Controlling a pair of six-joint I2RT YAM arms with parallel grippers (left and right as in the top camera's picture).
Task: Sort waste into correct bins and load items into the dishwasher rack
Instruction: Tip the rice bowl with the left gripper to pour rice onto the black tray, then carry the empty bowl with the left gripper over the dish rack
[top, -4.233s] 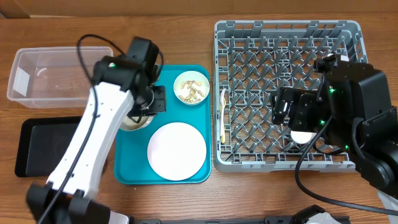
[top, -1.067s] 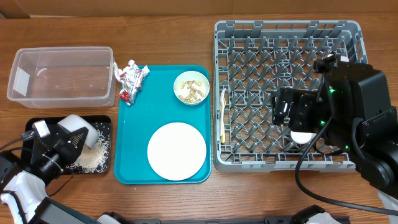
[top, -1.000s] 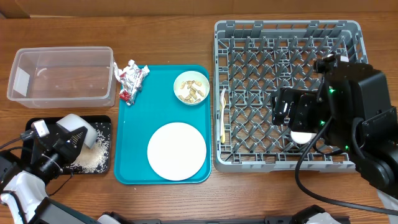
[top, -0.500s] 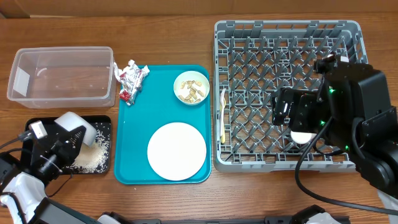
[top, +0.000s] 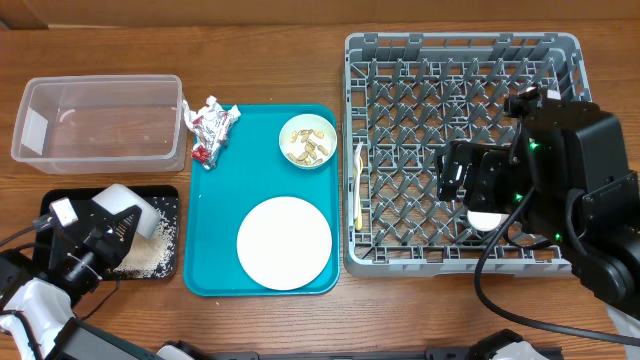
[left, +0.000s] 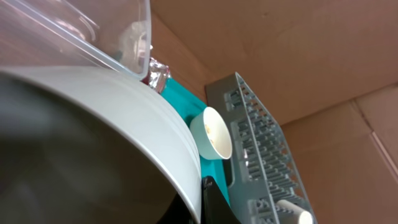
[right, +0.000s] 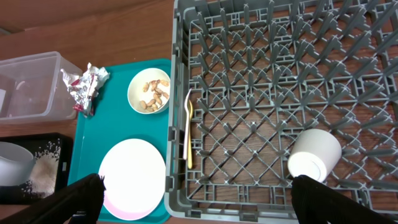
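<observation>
Rice grains (top: 150, 256) heaped on black tray (top: 100, 191) just left of teal serving tray (top: 215, 225), white bowl (top: 127, 203) tilted over them, clenched in left gripper (top: 108, 226) jaws. Right of teal serving tray, above dishwasher rack (top: 460, 50): right gripper (right: 199, 196) spread wide, grasping nothing; white cup (right: 314, 155) lying tilted in rack.

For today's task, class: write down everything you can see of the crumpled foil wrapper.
The foil wrapper is a shiny silver wad, tightly crumpled, with red patches mostly at its lower end. Nothing holds it. It lies at the top left corner of the teal tray, partly over the rim and partly on the wooden table. Its left side sits against the clear tub.
</observation>
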